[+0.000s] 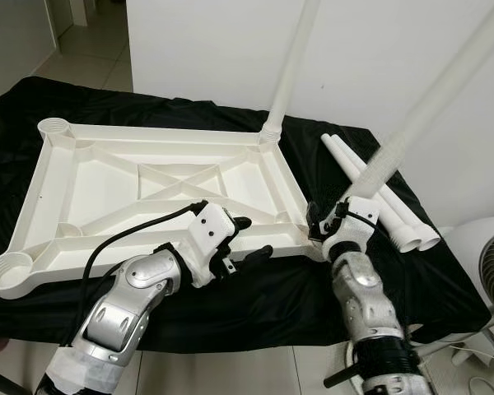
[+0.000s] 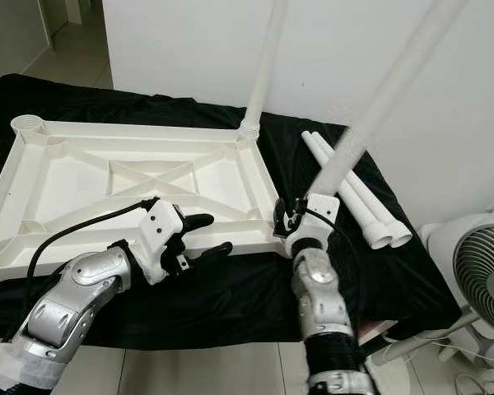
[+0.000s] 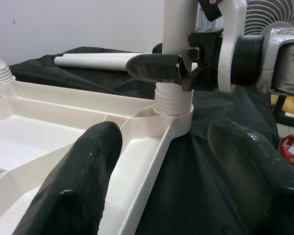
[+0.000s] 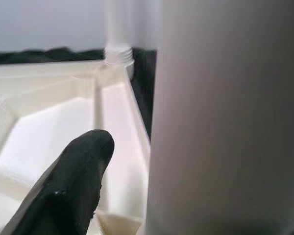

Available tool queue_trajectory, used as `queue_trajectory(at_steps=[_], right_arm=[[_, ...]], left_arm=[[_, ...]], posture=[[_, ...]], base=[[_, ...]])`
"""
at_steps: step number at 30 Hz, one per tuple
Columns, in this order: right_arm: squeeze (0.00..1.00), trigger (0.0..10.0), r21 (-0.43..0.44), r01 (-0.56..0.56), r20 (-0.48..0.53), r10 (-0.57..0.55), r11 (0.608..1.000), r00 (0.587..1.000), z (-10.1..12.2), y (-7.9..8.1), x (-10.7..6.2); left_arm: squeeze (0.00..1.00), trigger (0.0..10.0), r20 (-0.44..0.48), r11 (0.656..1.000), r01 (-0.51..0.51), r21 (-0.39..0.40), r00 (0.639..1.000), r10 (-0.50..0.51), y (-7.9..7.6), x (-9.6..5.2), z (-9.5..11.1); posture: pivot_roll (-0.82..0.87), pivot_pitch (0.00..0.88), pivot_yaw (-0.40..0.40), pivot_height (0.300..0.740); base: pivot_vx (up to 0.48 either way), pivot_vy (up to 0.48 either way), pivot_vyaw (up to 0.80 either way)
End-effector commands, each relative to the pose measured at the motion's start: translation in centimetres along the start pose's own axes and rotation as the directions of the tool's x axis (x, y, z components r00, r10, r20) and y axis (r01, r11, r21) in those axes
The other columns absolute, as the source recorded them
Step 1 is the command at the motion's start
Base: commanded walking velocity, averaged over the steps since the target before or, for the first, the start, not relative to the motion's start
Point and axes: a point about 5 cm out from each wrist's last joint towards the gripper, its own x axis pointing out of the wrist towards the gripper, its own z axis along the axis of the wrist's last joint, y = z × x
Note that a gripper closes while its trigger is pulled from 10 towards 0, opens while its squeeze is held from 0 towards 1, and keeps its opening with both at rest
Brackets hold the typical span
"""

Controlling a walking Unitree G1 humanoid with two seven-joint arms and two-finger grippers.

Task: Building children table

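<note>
I have the white plastic children's tabletop [image 1: 160, 193] lying upside down on the black-draped counter [image 1: 255, 304], ribs up. One white plastic tube leg [image 1: 290, 70] already stands in the far right corner socket. My right end effector [image 3: 186, 73] is open around a second white leg [image 2: 379, 107], its ribbed end seated in the near right corner socket [image 3: 174, 115]. That leg stands about upright, but I judge it is not fully home. To do this well I should keep it upright over the socket and press straight down, without twisting the corner. My left end effector [image 1: 243, 239] is released, fingers spread, near the tabletop's front rim; resting it there would stop the top sliding. Two spare white legs [image 1: 379, 193] lie beside the tabletop on the right.
</note>
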Motion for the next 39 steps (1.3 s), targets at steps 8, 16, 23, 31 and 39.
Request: queue_trajectory(at_steps=[8,16,23,31,39], right_arm=[[0.00,0.0,-0.128,-0.340,-0.117,0.326,0.932,0.938,0.9,-4.3,1.1],[0.00,0.0,-0.127,-0.351,-0.181,0.326,0.928,0.928,-0.1,-5.3,0.9],[0.00,10.0,-0.071,-0.283,-0.212,0.263,0.957,0.941,-1.6,-4.5,0.6],[0.00,10.0,-0.064,-0.017,-0.249,0.000,0.998,0.968,-2.1,-4.0,0.8],[0.00,10.0,0.025,0.270,-0.220,-0.258,0.963,0.941,-1.7,0.0,-0.9]], left_arm=[[0.00,10.0,0.010,1.000,0.001,-0.007,1.000,-0.001,-0.2,0.3,0.3],[0.00,10.0,0.011,1.000,-0.021,-0.009,1.000,0.022,0.1,0.1,0.4],[0.00,10.0,0.010,0.999,-0.029,-0.018,1.000,0.030,0.0,-0.1,0.3],[0.00,10.0,0.011,1.000,-0.019,-0.025,1.000,0.019,-0.2,0.1,0.3],[0.00,10.0,0.016,0.999,0.008,-0.038,1.000,-0.007,-0.7,0.6,0.2]], posture=[[0.10,0.041,-0.176,0.740],[0.11,0.045,-0.183,0.740],[0.11,0.052,-0.182,0.740],[0.10,0.045,-0.188,0.740],[0.09,0.034,-0.192,0.740]], base=[[0.000,0.000,0.00],[0.000,0.000,0.00],[0.000,0.000,0.00],[0.000,0.000,0.00],[0.000,0.000,0.00]])
